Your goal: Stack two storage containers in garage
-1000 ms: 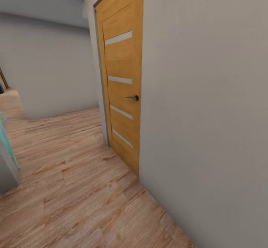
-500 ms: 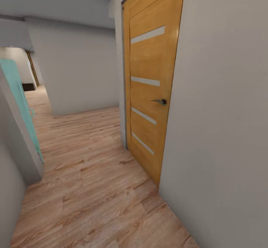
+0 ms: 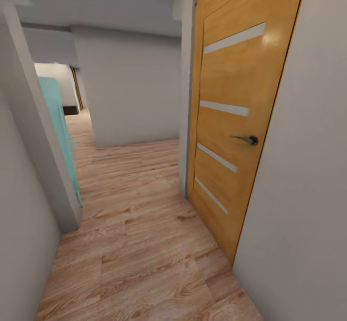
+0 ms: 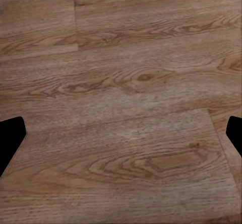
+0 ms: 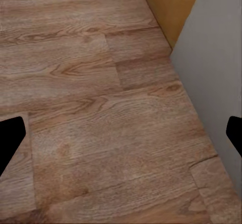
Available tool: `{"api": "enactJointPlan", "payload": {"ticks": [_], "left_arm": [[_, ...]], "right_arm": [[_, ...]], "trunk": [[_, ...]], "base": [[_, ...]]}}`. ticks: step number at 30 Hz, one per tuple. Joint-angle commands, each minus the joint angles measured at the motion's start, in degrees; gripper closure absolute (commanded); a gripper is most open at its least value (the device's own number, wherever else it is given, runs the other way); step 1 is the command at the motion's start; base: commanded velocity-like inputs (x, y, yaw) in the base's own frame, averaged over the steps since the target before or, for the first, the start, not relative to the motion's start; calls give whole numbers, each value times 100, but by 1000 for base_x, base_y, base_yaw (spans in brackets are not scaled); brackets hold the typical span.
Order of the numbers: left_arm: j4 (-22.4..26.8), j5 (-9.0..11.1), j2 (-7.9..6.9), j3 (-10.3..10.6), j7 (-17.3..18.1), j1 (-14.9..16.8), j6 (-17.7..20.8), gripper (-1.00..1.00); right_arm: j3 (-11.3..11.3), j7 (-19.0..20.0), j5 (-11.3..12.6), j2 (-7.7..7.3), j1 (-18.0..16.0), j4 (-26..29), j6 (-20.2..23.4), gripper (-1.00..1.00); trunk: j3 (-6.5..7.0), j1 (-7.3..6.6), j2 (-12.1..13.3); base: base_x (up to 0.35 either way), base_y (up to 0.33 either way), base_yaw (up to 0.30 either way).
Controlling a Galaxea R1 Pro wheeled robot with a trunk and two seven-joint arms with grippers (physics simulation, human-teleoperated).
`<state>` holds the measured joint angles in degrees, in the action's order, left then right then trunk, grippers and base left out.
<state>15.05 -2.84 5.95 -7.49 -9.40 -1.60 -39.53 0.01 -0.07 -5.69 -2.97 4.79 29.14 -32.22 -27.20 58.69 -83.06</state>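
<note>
Head view swung left since before, wooden door [image 3: 236, 123] now nearer; both hands' fingers apart, empty.

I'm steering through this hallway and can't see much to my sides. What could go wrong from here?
1. The grey wall on the right is close; the right wrist view shows its base near that arm, so it might scrape.
2. The wooden door looks shut, handle untouched; driving at it would likely mean a bump.
3. The wall corner by the teal door narrows the left side.
</note>
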Motion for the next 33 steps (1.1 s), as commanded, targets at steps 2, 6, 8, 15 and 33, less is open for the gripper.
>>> {"api": "enactJointPlan", "payload": {"ticks": [2,6,8,15,33], "left_arm": [[12,-32,3,-17,-18,0,-3,-100],[15,-33,3,-17,-18,1,-2,-100],[15,-33,3,-16,-18,-2,-2,-100],[16,-33,-12,-19,-18,1,5,-100],[16,-33,-14,-21,-18,0,7,-100]], "right_arm": [[-1,-2,-34,-2,3,10,-3,-100],[-1,3,-37,-2,4,9,-3,-100],[-1,5,-37,-2,3,9,-3,-100],[-1,21,-27,-2,4,11,-3,-100],[-10,-10,1,-11,1,7,-3,-100]], "trunk": [[-3,4,-2],[-3,4,-2],[-3,4,-2],[-3,4,-2],[-3,4,-2]], "base": [[322,8,273],[325,3,111],[326,1,31],[326,0,4],[327,0,0]]}}
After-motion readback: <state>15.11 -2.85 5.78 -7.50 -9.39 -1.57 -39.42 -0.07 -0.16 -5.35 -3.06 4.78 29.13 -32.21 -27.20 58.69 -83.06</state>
